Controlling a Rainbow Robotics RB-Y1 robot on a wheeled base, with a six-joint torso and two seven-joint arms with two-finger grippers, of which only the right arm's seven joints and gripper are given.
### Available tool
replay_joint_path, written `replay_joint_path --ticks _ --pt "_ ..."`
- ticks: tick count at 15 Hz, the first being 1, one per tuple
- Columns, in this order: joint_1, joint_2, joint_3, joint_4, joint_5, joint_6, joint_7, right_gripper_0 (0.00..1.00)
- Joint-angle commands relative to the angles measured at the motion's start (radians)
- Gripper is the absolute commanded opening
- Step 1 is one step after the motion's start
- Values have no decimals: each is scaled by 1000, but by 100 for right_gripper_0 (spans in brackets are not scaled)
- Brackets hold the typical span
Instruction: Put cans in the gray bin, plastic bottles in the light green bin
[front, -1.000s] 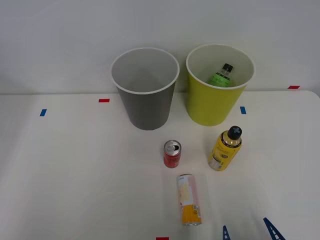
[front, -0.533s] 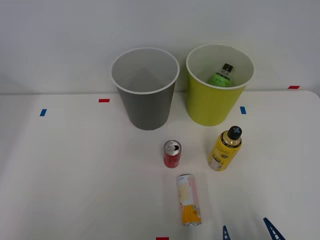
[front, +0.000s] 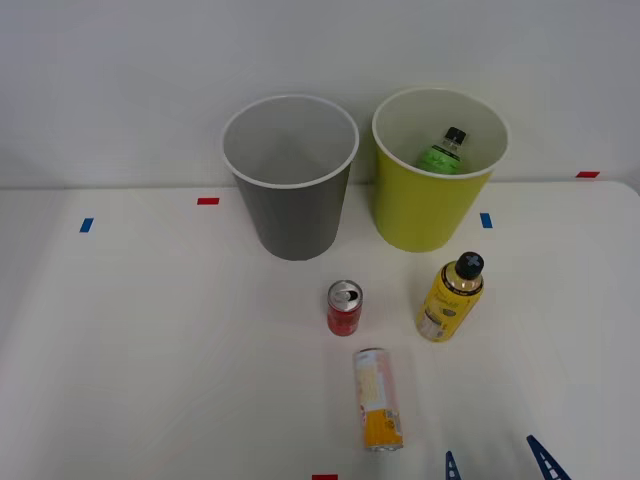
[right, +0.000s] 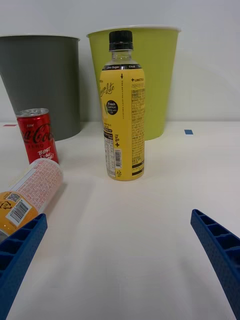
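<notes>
Toppling is judged the chief risk: the yellow-labelled bottle (right: 122, 107) stands upright, tall and narrow, straight ahead of the right gripper (right: 120, 267), and a finger brushing its side on the way in could knock it over and send it rolling on the white table (right: 150, 240). A second hazard is seen beside the left finger (right: 20, 250), where the slim pale can (right: 30, 197) lies on its side with its orange end almost at the fingertip; it could be nudged and rolled by any sideways drift, and the short red can (right: 37, 135) standing upright just beyond it could then be struck. A high pinch near the black cap may also be expected to slip.

Fingers are seen spread wide, well beyond the bottle's width, with nothing held and nothing touched; the bottle stands between their lines but well ahead of the tips. Beyond it the light green bin (front: 437, 195) is found, a green bottle (front: 442, 152) already inside, and the gray bin (front: 291, 200) stands further from the jaws to its left
</notes>
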Motion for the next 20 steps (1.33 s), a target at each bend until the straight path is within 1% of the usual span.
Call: replay_joint_path --ticks 1,7,9,11,13,16,20 --pt "0 0 0 0 0 0 0 100" --pt "0 0 0 0 0 0 0 100" --pt "-2 -6 11 37 -2 15 3 100" --pt "12 -37 49 29 -87 -6 18 100" --pt "38 -81 89 -18 -147 -14 41 100" --pt "11 -138 101 -61 -206 -11 69 100" --pt "-89 -163 121 -66 -270 60 115 100"
